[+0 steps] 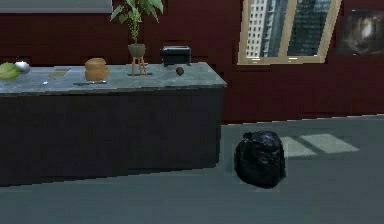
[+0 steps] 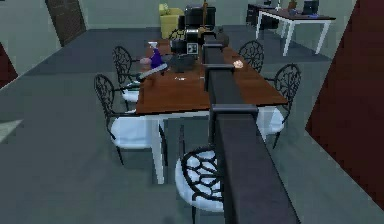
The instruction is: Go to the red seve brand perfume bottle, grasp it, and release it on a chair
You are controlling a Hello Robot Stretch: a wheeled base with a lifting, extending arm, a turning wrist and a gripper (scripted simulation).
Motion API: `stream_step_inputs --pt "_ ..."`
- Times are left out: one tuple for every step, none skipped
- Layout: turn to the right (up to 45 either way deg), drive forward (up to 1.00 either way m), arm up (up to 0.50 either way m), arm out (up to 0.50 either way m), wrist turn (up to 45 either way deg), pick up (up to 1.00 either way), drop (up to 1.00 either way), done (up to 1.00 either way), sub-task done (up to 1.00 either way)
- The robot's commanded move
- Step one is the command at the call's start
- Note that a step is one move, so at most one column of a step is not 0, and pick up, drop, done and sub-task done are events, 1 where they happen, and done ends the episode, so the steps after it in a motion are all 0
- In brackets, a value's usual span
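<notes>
My arm (image 2: 240, 130) out over table (image 2: 165, 95), chairs (image 2: 130, 128) around. My gripper (image 2: 185, 55) near table's 12 o'clock end, purple item (image 2: 155, 60) at its 9 o'clock. Cannot tell whether I hold anything.

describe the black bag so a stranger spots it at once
Find the long dark counter. Off its end at the forward view's right, under the window, the black bag sits on the floor. Glossy and crumpled, it stands alone.
</notes>
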Motion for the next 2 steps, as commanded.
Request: stream_step_inputs --pt "0.0 0.00 0.00 0.00 45.0 0.00 0.00 0.00 0.00" --pt "0.0 0.00 0.00 0.00 45.0 0.00 0.00 0.00 0.00"
